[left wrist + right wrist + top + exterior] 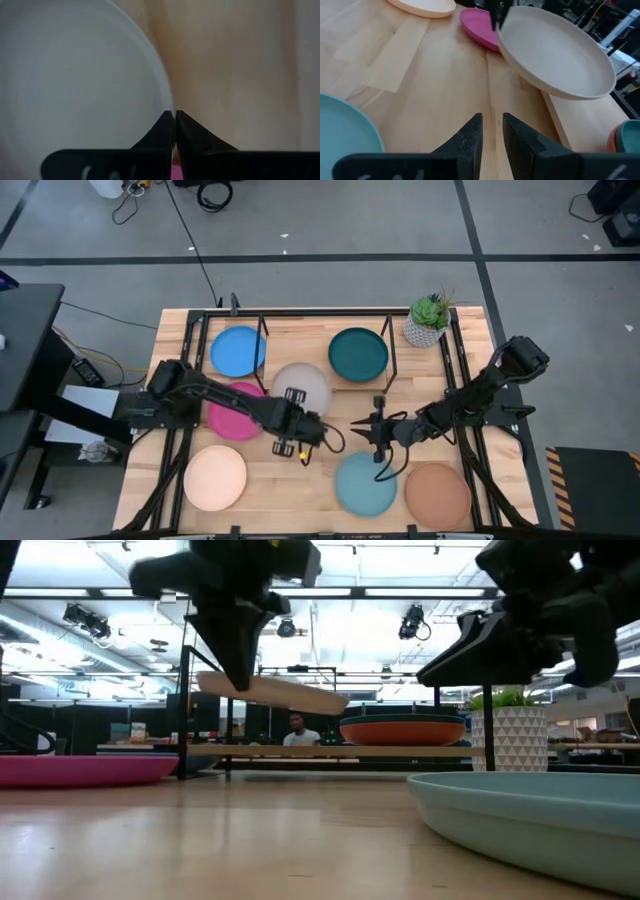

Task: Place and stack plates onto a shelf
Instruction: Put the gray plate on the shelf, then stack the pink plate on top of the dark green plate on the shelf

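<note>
Grey round matte plate [301,387]: your left gripper [174,116] pinches its rim, holding it tilted above the tabletop, which the low view reveals. Your right gripper [491,131] hovers opposite, slightly parted, holding nothing.

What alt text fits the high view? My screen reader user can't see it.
The left gripper holds a round matte grey plate by its rim beside the light-wood shelf, which carries a dark teal plate. The right gripper hovers empty above a light teal plate.
</note>
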You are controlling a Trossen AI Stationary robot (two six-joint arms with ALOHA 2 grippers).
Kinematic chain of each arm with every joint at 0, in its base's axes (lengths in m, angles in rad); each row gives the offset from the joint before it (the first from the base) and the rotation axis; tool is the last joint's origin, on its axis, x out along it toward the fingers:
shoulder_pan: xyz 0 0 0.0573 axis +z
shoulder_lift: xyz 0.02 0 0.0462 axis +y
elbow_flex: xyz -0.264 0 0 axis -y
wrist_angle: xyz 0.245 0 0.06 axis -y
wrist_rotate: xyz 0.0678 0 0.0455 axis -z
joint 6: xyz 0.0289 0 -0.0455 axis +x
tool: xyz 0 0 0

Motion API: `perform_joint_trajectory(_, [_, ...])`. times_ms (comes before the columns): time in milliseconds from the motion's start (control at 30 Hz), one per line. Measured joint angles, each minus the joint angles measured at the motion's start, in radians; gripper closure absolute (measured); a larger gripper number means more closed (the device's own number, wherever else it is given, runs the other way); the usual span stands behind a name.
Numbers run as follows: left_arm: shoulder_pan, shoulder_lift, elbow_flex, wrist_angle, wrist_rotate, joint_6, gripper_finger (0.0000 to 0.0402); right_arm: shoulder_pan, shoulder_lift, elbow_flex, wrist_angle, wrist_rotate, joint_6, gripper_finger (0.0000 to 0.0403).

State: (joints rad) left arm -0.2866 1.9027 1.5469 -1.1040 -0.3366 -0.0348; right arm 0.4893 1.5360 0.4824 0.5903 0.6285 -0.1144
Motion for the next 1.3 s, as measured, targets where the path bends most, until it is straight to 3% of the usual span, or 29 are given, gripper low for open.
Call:
perform_joint_trajectory(333, [0.121,-0.175,-0.234,0.266,0.054,0.041,0.0389,0.053,0.0,0.0,-0.001,0.061,0.013,0.0322])
perform_joint_trajectory(633, [0.21,-0.197,-0.357,0.393,0.053,0.098,0.0389,0.056,0.0,0.0,-0.006,0.061,0.041,0.0322])
perform_joint_trajectory(833, [0.27,-0.195,-0.377,0.416,0.053,0.115,0.0385,0.058,0.0,-0.001,-0.009,0.061,0.047,0.0322])
perform_joint_trajectory(1300, [0.316,-0.195,-0.377,0.502,0.086,0.107,0.0325,0.059,0.0,-0.001,-0.018,0.06,0.059,0.0322])
